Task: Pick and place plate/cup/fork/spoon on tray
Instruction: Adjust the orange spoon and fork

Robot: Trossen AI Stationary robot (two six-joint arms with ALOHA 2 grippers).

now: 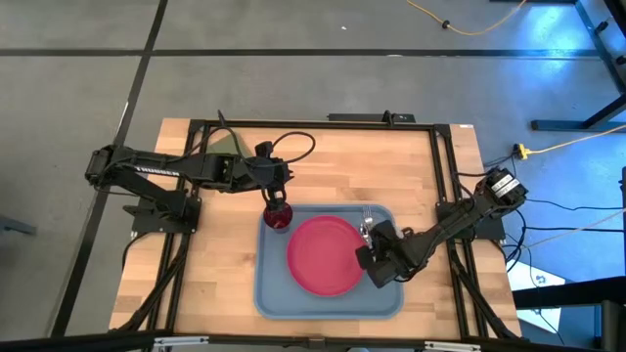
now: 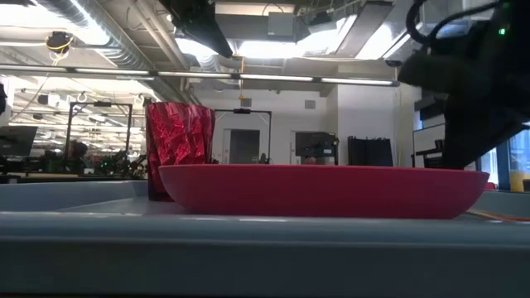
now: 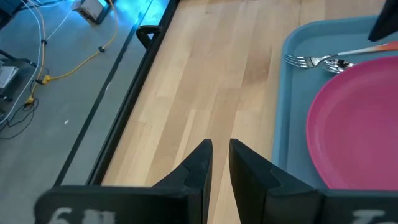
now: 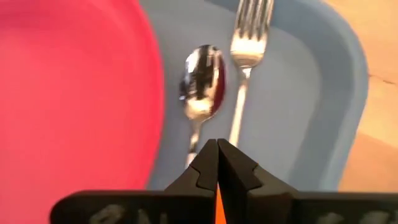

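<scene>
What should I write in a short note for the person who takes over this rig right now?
Left hand: over the cup, fingers nearly shut, holding nothing.
Right hand: shut, low over the tray's right side, orange handle showing between its fingers; which utensil, unclear.
On the tray: plate in the middle, cup upright at its left corner, spoon and fork side by side right of the plate.
Left: release and withdraw both arms.
</scene>
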